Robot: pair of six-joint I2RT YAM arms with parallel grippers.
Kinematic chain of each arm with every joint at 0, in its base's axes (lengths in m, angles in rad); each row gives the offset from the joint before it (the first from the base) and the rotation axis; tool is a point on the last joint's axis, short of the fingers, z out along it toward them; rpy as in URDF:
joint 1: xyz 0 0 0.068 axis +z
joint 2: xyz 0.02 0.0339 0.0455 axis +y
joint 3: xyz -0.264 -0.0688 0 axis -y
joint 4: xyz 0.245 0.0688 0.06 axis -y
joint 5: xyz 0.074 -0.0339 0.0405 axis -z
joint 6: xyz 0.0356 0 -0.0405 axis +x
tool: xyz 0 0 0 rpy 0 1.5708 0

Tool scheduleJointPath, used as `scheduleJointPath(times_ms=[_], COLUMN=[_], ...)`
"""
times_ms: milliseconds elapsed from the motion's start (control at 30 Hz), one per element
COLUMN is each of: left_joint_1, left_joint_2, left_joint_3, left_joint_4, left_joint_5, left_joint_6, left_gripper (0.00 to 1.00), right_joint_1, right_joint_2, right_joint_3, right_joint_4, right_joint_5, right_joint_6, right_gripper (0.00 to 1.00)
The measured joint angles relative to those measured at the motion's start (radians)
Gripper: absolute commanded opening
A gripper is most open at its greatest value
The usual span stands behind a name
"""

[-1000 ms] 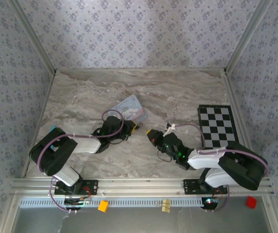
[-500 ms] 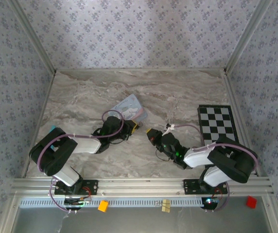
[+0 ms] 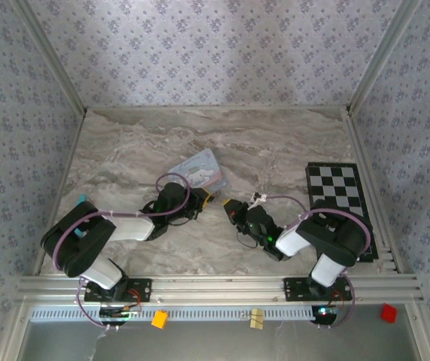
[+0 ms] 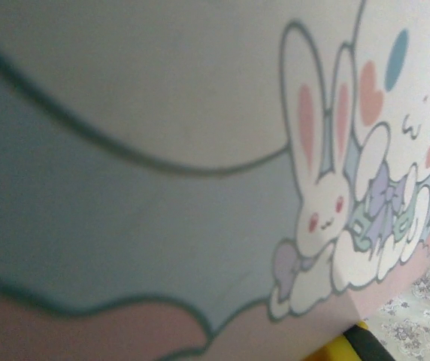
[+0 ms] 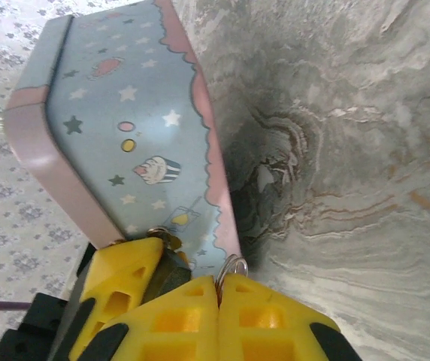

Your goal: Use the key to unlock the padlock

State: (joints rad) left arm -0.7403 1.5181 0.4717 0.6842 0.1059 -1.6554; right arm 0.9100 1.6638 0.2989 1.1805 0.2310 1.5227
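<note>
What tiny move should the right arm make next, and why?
Probably ease the right gripper a touch towards the padlock, lining the key up with it. That gripper is shut, only a silver ring showing at its tips, and the dark padlock sits just beside it by the blue tin. The key does not look inserted yet.

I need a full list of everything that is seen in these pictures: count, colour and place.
tin: one, light blue with pink edge, middle of table
checkerboard: one, black and white, table's right side
table: one, grey marble
silvery ring: one, pinched at right gripper's fingertips
dark thing: one, beside left gripper's finger, too unclear to name
rail pieces: three, orange, beige, red, on front rail
left gripper: one, yellow-tipped, at tin's near edge
right gripper: one, yellow-tipped, shut, facing left gripper
</note>
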Motion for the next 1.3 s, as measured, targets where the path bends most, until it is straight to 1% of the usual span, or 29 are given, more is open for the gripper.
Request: scheduleJointPath(times_ms=[633, 1300], left_joint_1=[-0.014, -0.026], left_joint_2=[0.002, 0.042], left_joint_3=[-0.008, -0.013], left_joint_4=[0.01, 0.077], left_joint_5=[-0.07, -0.097], left_joint_6=[-0.014, -0.018], left_gripper=[0.03, 0.03], right_joint_1=[0.02, 0.026], right_joint_2=[0.047, 0.068], right_joint_3=[0.003, -0.008], right_joint_4=[0.06, 0.111], right_joint_5=[0.017, 0.035], right_joint_6=[0.105, 0.154], right_gripper=[0.0, 0.0])
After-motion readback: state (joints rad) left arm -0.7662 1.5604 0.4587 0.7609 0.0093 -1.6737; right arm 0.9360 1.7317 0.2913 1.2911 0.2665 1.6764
